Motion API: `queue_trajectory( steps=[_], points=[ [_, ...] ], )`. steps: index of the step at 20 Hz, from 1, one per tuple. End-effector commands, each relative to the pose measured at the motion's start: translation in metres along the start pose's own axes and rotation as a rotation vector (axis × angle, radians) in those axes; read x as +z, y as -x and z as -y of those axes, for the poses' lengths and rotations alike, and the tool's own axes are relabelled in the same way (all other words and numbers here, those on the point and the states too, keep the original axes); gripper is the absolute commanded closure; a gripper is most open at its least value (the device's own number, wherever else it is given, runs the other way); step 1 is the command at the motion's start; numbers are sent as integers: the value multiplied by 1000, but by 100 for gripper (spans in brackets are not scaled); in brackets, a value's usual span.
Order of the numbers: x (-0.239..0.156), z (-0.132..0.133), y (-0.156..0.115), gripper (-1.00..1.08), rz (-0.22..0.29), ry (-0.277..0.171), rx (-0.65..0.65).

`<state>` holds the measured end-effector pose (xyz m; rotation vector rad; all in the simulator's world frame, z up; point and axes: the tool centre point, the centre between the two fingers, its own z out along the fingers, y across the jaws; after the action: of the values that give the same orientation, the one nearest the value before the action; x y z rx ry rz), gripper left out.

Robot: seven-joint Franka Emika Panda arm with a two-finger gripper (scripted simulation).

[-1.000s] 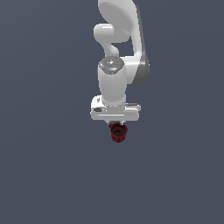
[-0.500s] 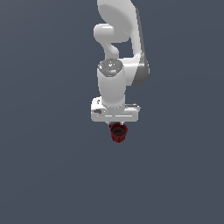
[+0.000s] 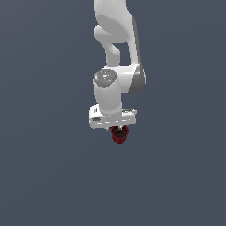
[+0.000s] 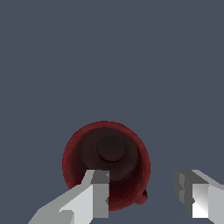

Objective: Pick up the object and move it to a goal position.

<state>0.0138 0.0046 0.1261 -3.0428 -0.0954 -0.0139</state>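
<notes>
white gripper (image 4: 146, 192) hangs over the mug (image 4: 106, 162) with its two fingers spread apart, and nothing is pressed between them. in the wrist view one finger (image 4: 97, 196) lies across the rim of the mug, over the dark inside, and the other finger (image 4: 196, 197) stands well outside the red wall, so the mug is not in the middle of the gap. a small red bump, maybe the handle, shows at the mug's edge between the two fingers. in the exterior view the mug (image 3: 119, 134) sits upright just below the gripper (image 3: 113, 119), with its mouth up. whether a finger touches the mug, i cannot tell. around it is only the plain grey-blue floor (image 3: 53, 176). the white arm (image 3: 115, 57) comes down from above.
</notes>
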Motion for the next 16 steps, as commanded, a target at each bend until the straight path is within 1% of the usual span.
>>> queue_trajectory(
  steps=[1, 8, 16],
  points=[
    [8, -4, 0, -20, 2, -9, -31],
    [20, -10, -1, -20, 3, -25, -81],
    [25, -11, 0, -20, 4, -26, -85]
  ],
)
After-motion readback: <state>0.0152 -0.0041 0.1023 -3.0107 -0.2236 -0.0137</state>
